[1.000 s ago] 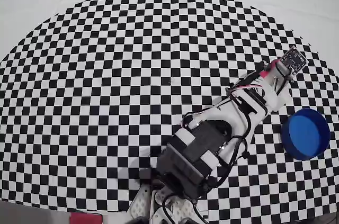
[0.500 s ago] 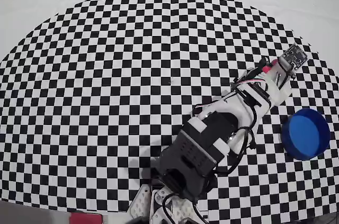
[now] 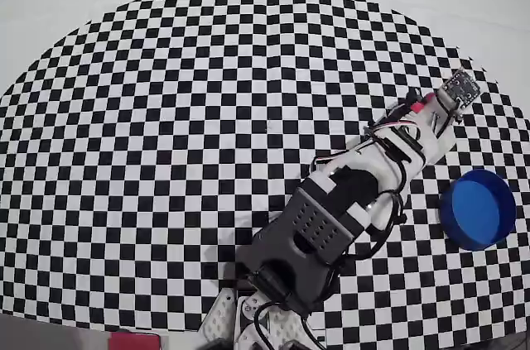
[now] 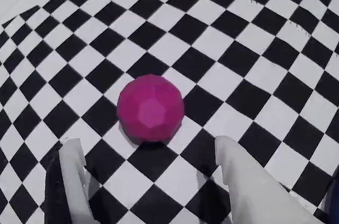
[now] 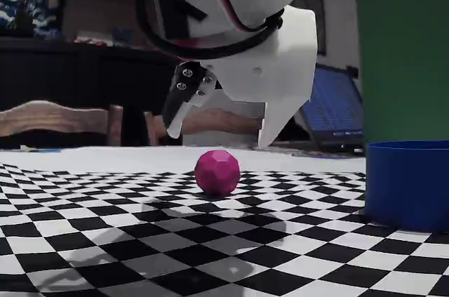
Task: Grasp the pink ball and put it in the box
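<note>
Pink ball (image 4: 151, 108): small, magenta, faceted rather than perfectly smooth, rested on the checkered table (image 3: 166, 118), spanning a black and a white square in the wrist view. Hidden under the arm in the overhead view. Box (image 3: 478, 208): round, bright blue, shallow, thick-rimmed, stood upright and open-topped near the cloth's right edge in the overhead view. Sat well apart from the ball, to its right in the fixed view.

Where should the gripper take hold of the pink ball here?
Across its widest middle, coming down from above. The ball rests free on the checkered mat, faceted but round, so any opposite sides serve. The open gripper hangs just above it, fingers spread wider than the ball.
</note>
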